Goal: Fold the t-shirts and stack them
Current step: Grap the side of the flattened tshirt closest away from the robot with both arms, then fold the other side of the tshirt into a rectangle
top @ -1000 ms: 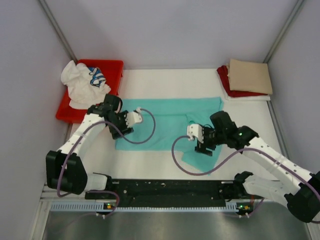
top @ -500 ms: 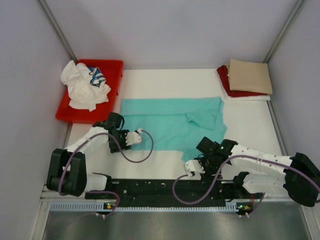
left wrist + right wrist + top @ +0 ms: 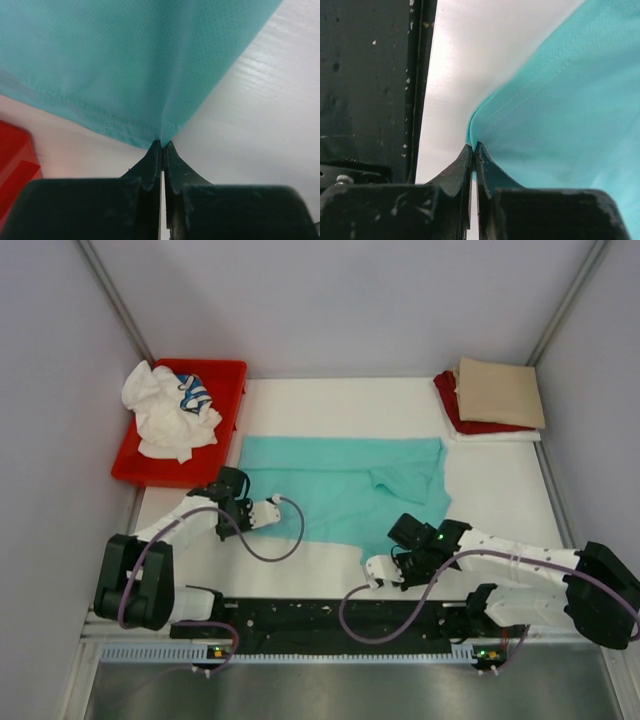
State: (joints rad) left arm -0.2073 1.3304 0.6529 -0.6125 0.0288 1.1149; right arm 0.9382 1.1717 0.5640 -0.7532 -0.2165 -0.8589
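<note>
Plain teal cloth t-shirt lies spread mid-way across the white table. Left end effector is clamped on its near-left corner, right end effector on its near-right corner. Wrist views show both sets of tips pressed together on the hem; the top view can't resolve that. Red plastic tray at far left holds a crumpled white t-shirt and a blue-and-white striped t-shirt. At far right, a folded tan t-shirt sits on a dark red t-shirt.
</note>
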